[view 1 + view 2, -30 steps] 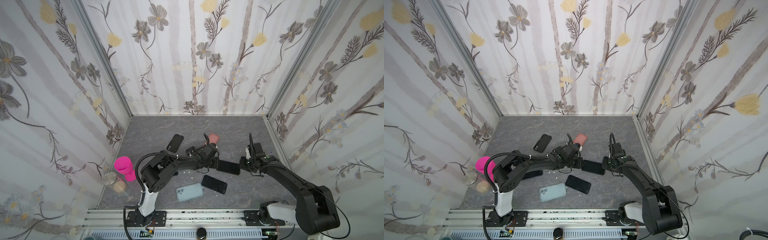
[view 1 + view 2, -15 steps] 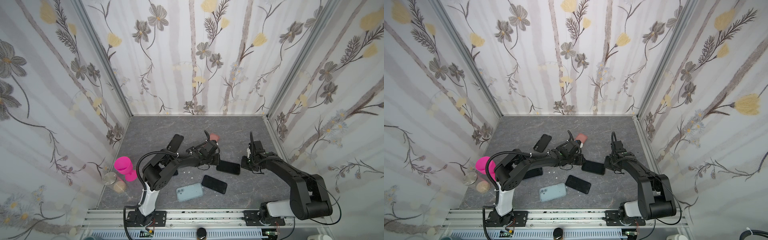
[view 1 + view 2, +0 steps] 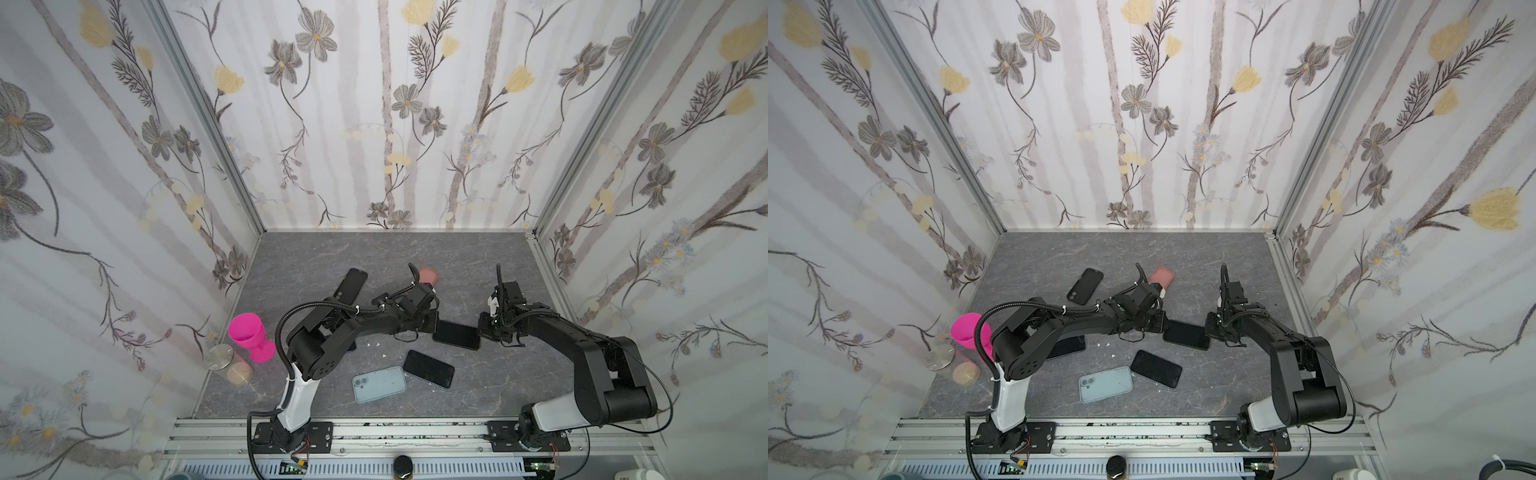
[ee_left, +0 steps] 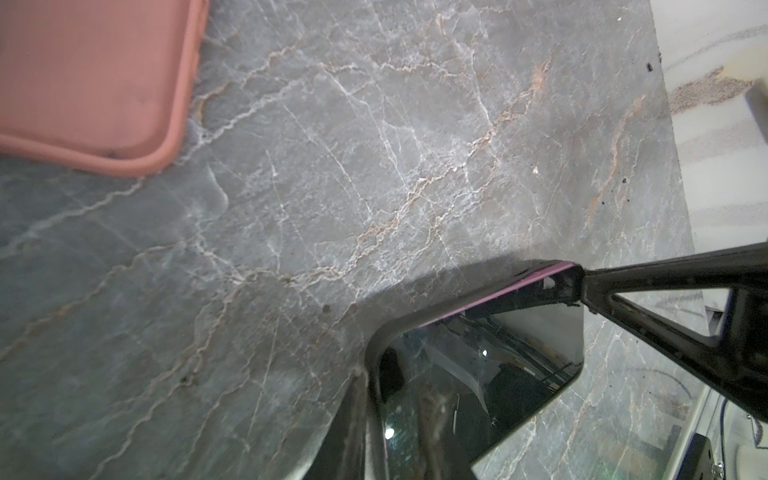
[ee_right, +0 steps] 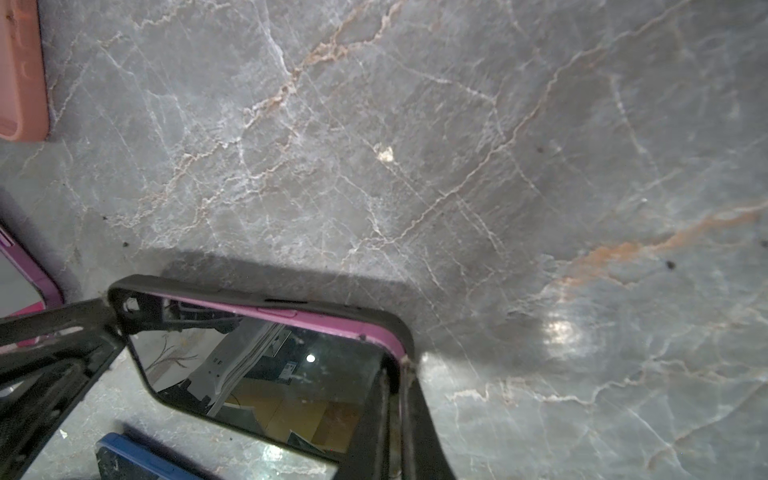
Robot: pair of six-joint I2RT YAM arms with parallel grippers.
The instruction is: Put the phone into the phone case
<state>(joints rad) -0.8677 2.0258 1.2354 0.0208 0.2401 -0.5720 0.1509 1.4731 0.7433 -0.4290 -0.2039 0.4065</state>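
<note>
Phone screen-up, long axis left-right | left claw: grip unclear; right claw: closed on its end

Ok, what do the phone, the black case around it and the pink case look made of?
Phone: glossy glass front, mirrors the room. Black case: matte, dull rim, probably rubber or soft plastic. Pink case: matte with a rounded lip, likely silicone.

Grey, marble-veined worktop; pale walls papered with grey and yellow flowers rise from its left, back and right edges. Aluminium posts stand at its back corners, and a slotted rail runs along its front.
</note>
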